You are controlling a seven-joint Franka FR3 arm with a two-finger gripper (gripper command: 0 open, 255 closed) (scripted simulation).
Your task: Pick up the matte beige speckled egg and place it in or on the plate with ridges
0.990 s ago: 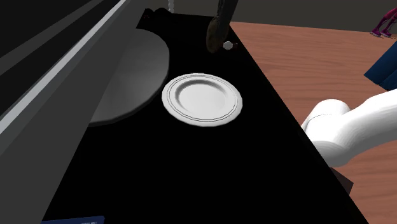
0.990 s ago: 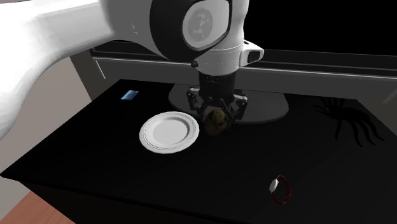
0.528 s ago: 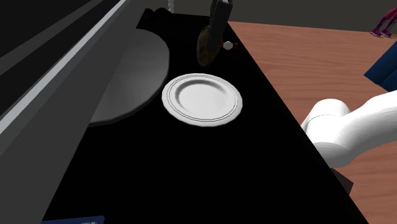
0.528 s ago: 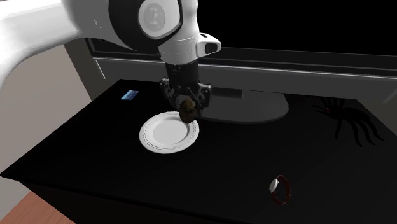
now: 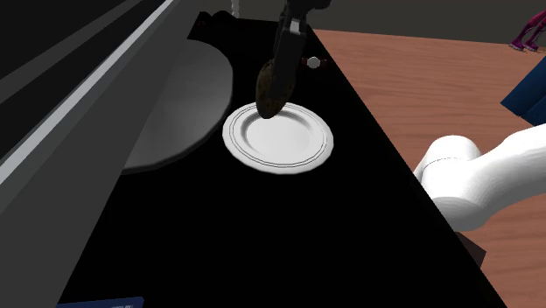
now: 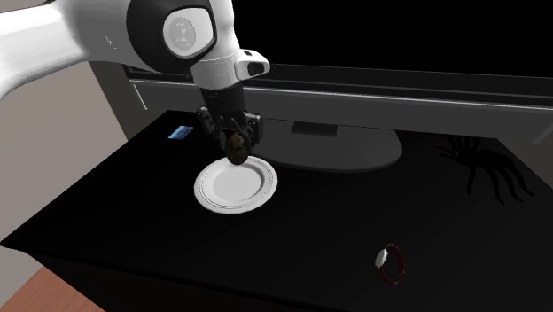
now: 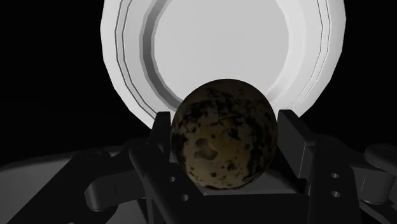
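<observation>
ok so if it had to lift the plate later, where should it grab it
Probably the raised rim of the plate, coming straight down with one finger inside and one outside. It lies flat and looks too wide to span; take the edge away from the grey stand base.

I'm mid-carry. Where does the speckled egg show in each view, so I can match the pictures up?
Shoulder view: the speckled egg is upper middle, overlapping the far rim of the white ridged plate.
Second exterior view: the egg is left of centre, at the plate's far edge.
Wrist view: the egg is clasped in the hand, with the plate beyond it.
Shared landmark: the white ridged plate.
</observation>
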